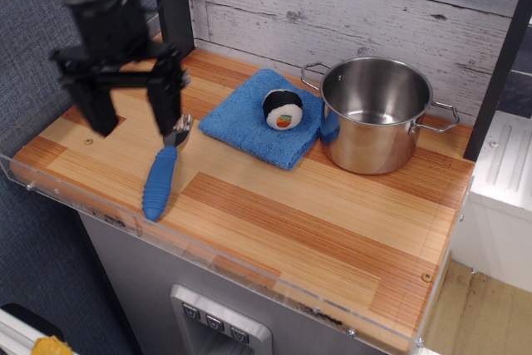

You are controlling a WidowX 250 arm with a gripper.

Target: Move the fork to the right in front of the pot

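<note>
The fork (161,172) lies on the wooden tabletop near the front left, blue ribbed handle toward the front edge, silver head pointing back. The shiny steel pot (376,111) stands at the back right, empty, with two wire handles. My black gripper (133,114) hangs open above the left part of the table, its two fingers spread wide. Its right finger (165,100) stands just over the fork's head and hides part of it. The gripper holds nothing.
A folded blue cloth (249,122) lies left of the pot with a small black-and-white sushi toy (283,109) on it. A clear plastic rim (208,247) runs along the table's front edge. A grey plank wall stands behind.
</note>
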